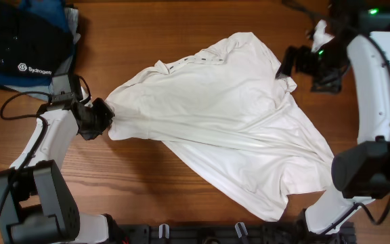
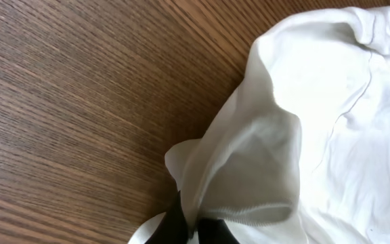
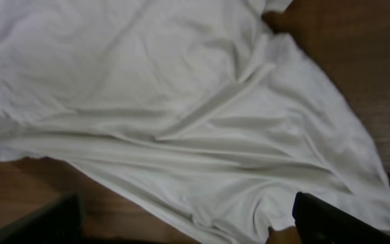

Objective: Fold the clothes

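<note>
The clothes point(image 1: 229, 122) are one large white wrinkled garment spread across the middle of the wooden table. My left gripper point(image 1: 100, 116) is at its left tip, shut on a bunched sleeve end. In the left wrist view the dark fingers point(image 2: 178, 227) pinch the hemmed white cloth point(image 2: 303, 135), with the gripper point(image 2: 196, 232) at the bottom edge. My right gripper point(image 1: 284, 64) stands open over the garment's upper right edge. In the right wrist view its gripper point(image 3: 188, 227) has the two fingers point(image 3: 330, 220) far apart above the creased cloth point(image 3: 181, 102), gripping nothing.
A dark blue-black folded stack point(image 1: 22, 44) with a white logo lies at the far left corner, just behind the left arm. Bare wood point(image 1: 147, 190) shows in front of the garment. A black rail point(image 1: 202, 234) runs along the table's near edge.
</note>
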Robot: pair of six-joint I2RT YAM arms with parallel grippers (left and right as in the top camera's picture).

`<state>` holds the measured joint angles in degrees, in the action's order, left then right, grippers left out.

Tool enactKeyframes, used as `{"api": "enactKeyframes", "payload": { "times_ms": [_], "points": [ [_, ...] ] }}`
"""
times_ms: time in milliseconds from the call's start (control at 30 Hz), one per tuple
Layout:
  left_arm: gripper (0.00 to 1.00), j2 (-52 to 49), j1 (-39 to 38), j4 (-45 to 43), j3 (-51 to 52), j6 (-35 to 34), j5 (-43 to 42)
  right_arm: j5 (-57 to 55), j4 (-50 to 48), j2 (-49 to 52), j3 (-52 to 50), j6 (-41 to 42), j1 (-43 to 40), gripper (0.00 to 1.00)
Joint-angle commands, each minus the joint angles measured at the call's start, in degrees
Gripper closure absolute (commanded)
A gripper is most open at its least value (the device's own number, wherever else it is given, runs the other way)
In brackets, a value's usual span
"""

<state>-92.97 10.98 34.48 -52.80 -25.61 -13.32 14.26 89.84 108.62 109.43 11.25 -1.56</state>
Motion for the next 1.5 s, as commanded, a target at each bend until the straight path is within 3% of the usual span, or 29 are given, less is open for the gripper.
{"api": "enactKeyframes", "payload": {
  "times_ms": [0,33,100,167,233,767,1000,1300,1467],
  "points": [
    [0.95,1.2,-0.2,0.0,-0.8,1.2,0.3,2.4,-1.9,-1.0,-7.1,-0.7,2.1,0.00],
    [0.94,1.2,-0.2,0.0,-0.8,1.2,0.3,2.4,-2.5,-1.0,-9.1,-0.7,2.8,0.02],
    [0.94,1.2,-0.2,0.0,-0.8,1.2,0.3,2.8,-3.3,-1.0,-11.3,-0.6,3.7,0.17],
    [0.91,1.2,-0.2,0.0,-0.8,1.2,0.3,3.9,-4.0,-1.0,-13.7,-0.6,5.0,0.63],
    [0.91,1.2,-0.2,0.0,-0.8,1.2,0.3,4.5,-5.4,-1.0,-16.0,-0.5,6.3,0.95],
    [0.96,1.2,-0.3,0.3,-0.8,1.2,0.3,9.0,-19.9,-0.9,-37.7,3.8,6.4,0.96],
    [0.96,1.2,-0.3,0.7,-0.8,1.2,0.3,8.9,-21.2,-0.9,-37.9,4.0,6.4,0.96],
    [0.96,1.2,-0.3,1.4,-0.8,1.2,0.3,7.6,-31.1,-0.9,-37.9,5.5,4.3,0.96],
    [0.96,1.2,-0.3,2.3,-0.8,1.2,0.3,2.1,-26.9,-0.9,-37.9,9.6,2.6,0.96]
  ]
}}
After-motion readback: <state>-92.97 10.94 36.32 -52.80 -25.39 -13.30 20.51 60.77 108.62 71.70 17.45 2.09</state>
